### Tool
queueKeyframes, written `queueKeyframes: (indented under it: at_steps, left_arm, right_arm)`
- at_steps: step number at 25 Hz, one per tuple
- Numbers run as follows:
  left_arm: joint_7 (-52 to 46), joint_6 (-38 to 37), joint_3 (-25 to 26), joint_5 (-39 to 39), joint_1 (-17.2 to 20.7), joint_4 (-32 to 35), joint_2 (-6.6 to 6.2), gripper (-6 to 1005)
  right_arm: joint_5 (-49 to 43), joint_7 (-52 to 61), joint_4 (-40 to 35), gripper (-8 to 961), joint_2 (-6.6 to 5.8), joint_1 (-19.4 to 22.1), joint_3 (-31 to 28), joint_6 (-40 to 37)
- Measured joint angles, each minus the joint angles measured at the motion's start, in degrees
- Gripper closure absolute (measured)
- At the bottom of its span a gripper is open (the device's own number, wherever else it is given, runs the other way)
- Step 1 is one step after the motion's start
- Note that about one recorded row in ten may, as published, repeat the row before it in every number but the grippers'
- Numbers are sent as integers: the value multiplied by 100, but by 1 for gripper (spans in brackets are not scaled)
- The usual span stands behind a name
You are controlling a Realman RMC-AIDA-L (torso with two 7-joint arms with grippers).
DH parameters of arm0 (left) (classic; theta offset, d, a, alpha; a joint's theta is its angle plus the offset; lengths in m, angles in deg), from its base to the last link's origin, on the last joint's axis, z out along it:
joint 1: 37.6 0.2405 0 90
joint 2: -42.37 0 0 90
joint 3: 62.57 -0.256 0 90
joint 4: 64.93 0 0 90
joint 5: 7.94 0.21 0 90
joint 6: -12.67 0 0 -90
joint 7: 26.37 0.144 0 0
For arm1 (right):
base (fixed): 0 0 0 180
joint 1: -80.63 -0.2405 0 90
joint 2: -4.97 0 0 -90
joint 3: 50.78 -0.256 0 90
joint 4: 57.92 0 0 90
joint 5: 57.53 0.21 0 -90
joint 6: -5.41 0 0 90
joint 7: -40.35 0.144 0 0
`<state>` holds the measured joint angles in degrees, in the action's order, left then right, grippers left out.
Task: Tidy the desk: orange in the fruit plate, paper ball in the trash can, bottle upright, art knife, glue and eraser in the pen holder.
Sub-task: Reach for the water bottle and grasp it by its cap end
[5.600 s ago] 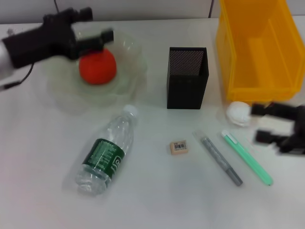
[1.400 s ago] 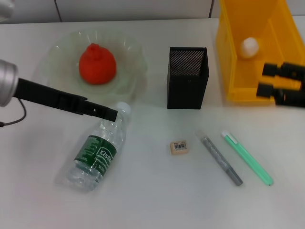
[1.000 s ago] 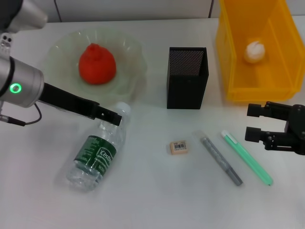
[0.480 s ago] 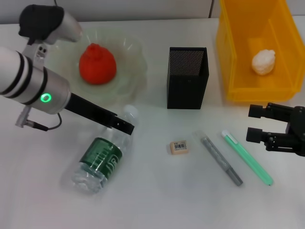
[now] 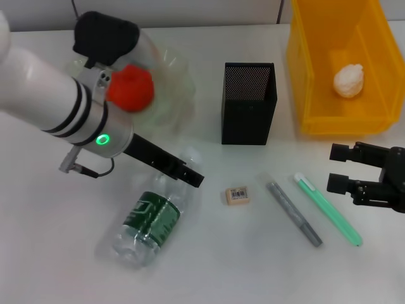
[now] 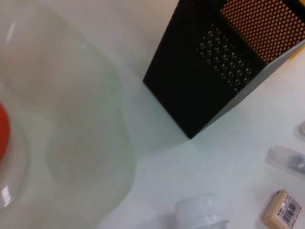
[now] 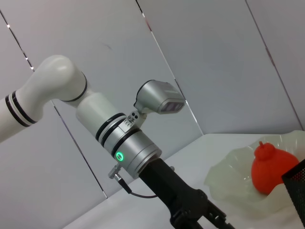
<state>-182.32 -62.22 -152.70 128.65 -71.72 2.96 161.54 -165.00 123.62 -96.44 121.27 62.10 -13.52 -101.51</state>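
The left gripper (image 5: 190,175) is down at the neck of the bottle (image 5: 150,221), just in front and to the left of the pen holder (image 5: 248,103); its fingers stand apart and do not grip the neck. The bottle lies on its side on the table (image 5: 209,266), clear and crinkled, with a dark green label around its middle and a white cap (image 6: 201,213) pointing toward the pen holder. The right gripper (image 5: 346,169) hovers spread wide to the right of the pen holder, beside a green pen-like tool (image 5: 328,209). Left of the pen holder, the orange (image 5: 130,87) sits in the fruit plate (image 5: 174,76). In front of the pen holder lie the eraser (image 5: 237,196) and a grey pen-like tool (image 5: 293,213). To the right of the pen holder, the paper ball (image 5: 349,80) rests inside the trash can (image 5: 310,69).
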Motion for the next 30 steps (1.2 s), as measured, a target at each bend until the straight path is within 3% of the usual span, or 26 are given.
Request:
queueKeyframes:
  at_steps: [17,22,30]
  left_arm:
    - [-237,892,-958,-60,-235,-124,1,280]
    - [-424,1069,-1331,111,-269,-128,1,344]
    - [-275,1117,-1406,84,-227,-77,1,464]
  right_arm:
    - [2,-214,275,143,-20,94,-139,-38]
    - [2,-215,280,143,-20,95,-140,-34]
    - [2,-215,285,143,-20,102,-140,-18]
